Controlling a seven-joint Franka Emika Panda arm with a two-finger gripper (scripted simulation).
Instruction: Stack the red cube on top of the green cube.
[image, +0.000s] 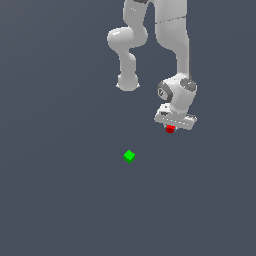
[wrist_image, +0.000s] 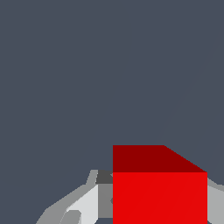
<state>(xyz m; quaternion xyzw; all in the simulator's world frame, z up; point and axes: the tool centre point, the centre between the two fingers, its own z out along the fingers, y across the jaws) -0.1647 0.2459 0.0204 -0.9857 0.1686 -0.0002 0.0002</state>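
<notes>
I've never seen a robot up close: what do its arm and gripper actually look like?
The arm is glossy white, built of rounded tubular segments with bulbous joints and a few dark grey caps. The gripper is a flat, white, bar-shaped block with light grey fingers. No cables or markings show.

one red cube (image: 170, 129), one green cube (image: 129, 156)

The red cube (image: 170, 129) sits right under the arm; the green cube (image: 129, 156) lies apart, nearer, toward the exterior view's left.
</notes>
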